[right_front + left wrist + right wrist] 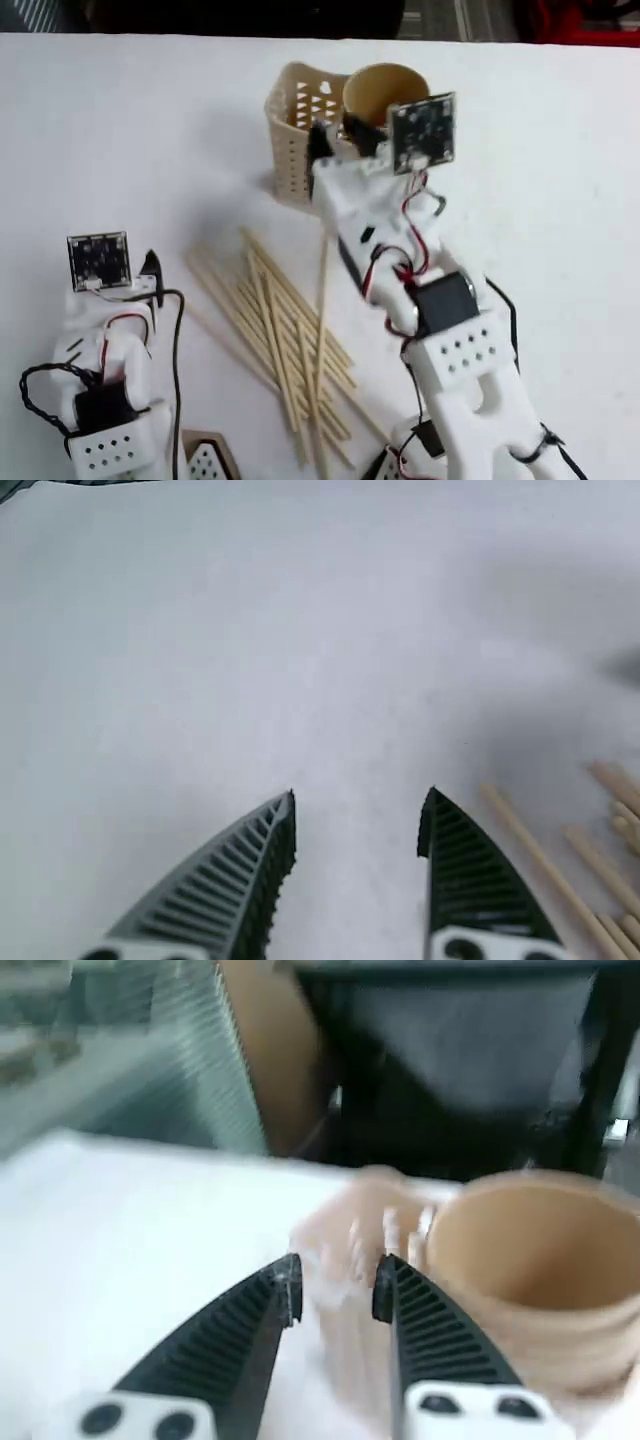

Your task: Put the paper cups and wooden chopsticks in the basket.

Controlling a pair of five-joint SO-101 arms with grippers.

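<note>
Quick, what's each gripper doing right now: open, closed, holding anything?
Left gripper: open, empty, over bare table.
Right gripper: open, gripping nothing, at the basket beside the paper cup.

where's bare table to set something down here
Free: the wide table patch left of the basket, beyond the left tool; also the stretch right of the paper cup. Crowded: the middle, where the chopsticks lie fanned out.

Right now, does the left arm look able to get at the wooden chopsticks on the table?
Probably yes. The left gripper hangs open over bare table, and the nearest chopsticks lie loose just beside it, with nothing between them.
</note>
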